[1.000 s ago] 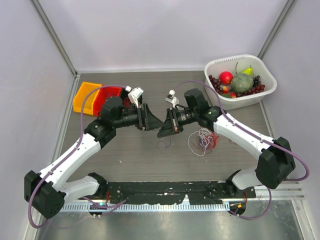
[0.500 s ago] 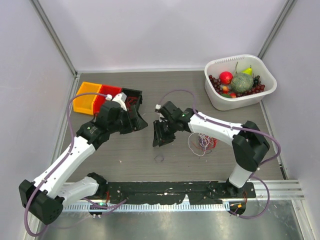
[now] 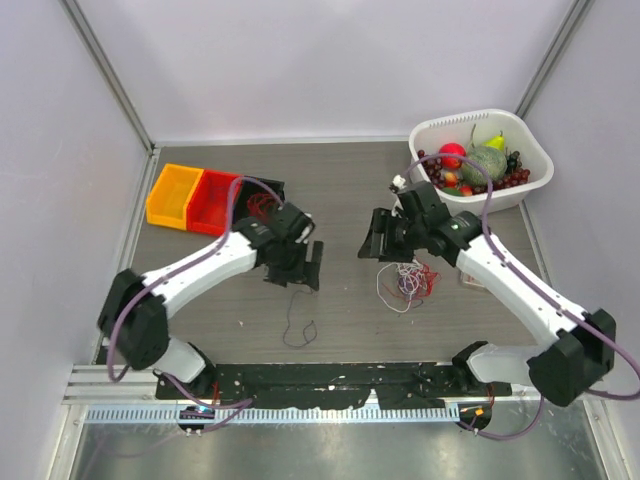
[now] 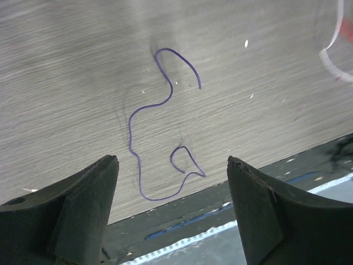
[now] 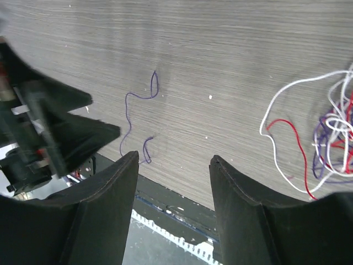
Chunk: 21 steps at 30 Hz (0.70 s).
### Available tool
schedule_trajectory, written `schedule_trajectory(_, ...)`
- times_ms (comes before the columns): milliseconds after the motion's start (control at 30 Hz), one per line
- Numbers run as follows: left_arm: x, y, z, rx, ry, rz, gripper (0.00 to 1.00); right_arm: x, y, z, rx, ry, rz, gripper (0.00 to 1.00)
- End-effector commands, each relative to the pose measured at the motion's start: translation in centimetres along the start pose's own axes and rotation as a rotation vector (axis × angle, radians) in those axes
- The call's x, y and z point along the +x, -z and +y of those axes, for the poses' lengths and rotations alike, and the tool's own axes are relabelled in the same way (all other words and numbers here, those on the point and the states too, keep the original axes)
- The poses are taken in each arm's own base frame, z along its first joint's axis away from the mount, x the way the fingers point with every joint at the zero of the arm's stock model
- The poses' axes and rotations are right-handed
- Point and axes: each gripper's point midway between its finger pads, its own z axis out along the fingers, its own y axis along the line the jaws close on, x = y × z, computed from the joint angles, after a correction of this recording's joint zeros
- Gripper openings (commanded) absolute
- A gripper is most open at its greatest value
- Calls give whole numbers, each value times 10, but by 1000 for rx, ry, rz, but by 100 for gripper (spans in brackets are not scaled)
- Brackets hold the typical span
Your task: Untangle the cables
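The left gripper (image 3: 305, 265) has its jaws spread wide with nothing between them; in its wrist view (image 4: 172, 163) only bare table (image 3: 340, 180) and a loose purple strand (image 4: 130, 135) show in the gap. The right gripper (image 3: 376, 240) also stands parted and empty (image 5: 174, 157). It hangs just up and left of the cables (image 3: 408, 280), a small tangle of red, white and purple wires (image 5: 331, 138) lying on the table. The left gripper is well to the left of that tangle. The loose purple strand (image 3: 297, 325) lies apart from the tangle, to its left and nearer the arm bases, curled in loops (image 5: 128, 118). Beyond the tangle, up and to the right, sits a white basket (image 3: 487, 203) of fruit.
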Motion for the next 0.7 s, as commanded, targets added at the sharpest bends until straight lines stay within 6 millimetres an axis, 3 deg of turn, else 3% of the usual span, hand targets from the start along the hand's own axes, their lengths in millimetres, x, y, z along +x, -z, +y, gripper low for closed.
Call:
schedule_trajectory(0,18,-15,-8,-108,-270,126,84,23,14,-22,49,10,19,59)
schedule_trajectory(200,33,-27,-13,-176,-467,208,83,37,18,-30,44,-21,13,59)
schedule_trajectory(400,71,-32,-22,-187,-623,238,85,35,19,-29,39,-16,3,59)
schedule_trajectory(567,68,-31,-8,-273,-785,255,86,34,18,-28,36,0,6,59)
schedule_trajectory(667,75,-36,-13,-259,-759,295,78,34,18,-28,36,5,11,59)
